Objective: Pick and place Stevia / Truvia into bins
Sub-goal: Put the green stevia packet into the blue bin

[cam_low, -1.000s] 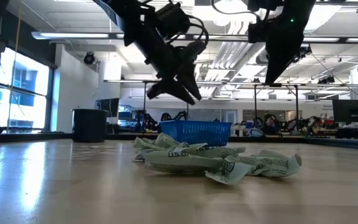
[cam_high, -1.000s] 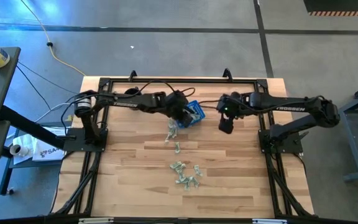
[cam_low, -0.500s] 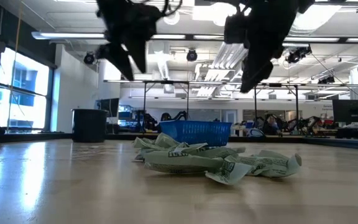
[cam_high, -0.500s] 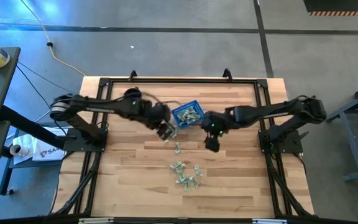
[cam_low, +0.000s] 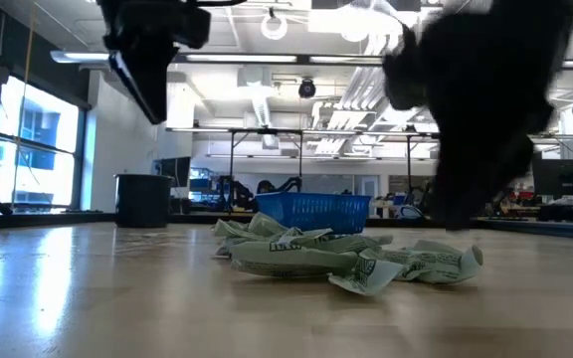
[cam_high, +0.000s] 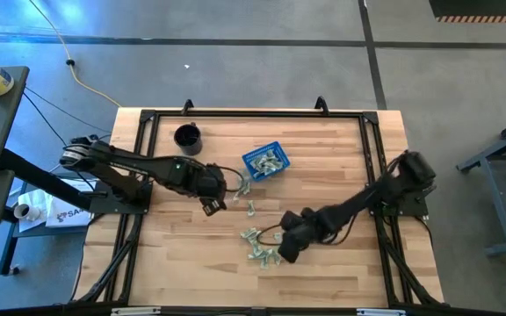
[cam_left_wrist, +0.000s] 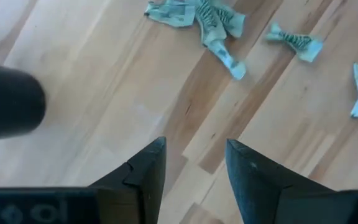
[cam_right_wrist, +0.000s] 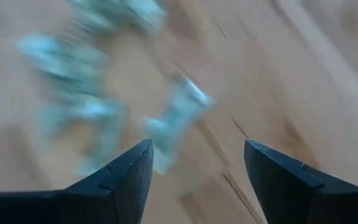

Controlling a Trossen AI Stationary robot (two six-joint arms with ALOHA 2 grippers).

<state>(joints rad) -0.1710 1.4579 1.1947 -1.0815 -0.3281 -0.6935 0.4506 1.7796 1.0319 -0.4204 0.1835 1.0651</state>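
The right end effector (cam_high: 282, 253) hangs low over the near middle of the wooden surface (cam_high: 323, 175), just beside the main heap of Stevia / Truvia packets (cam_high: 262, 245), its arm reaching in from the right-hand post. In the right wrist view its two dark fingers (cam_right_wrist: 120, 177) stand wide apart with nothing between them, and blurred pale green packets (cam_right_wrist: 92, 99) lie on the wood just ahead. The left end effector (cam_high: 213, 204) sits to the left of centre, above bare wood, with a couple of loose packets (cam_high: 250, 208) lying near it on its right side. The left wrist view shows its fingers (cam_left_wrist: 143, 171) parted to a moderate gap and empty, with crumpled packets (cam_left_wrist: 207, 20) scattered on the boards beyond. The blue basket (cam_high: 264, 161) rests toward the far middle of the surface, tilted a little off square, and already holds several packets; a small cluster of packets lies just outside its near left corner. A black round cup (cam_high: 187, 138) stands at the far left of the surface, well apart from the basket. From the level view, the heap of packets (cam_low: 351, 257) lies in front of the basket (cam_low: 312, 213), with the right arm a dark blur above its right side and the left end effector (cam_low: 152, 60) raised high on the left.
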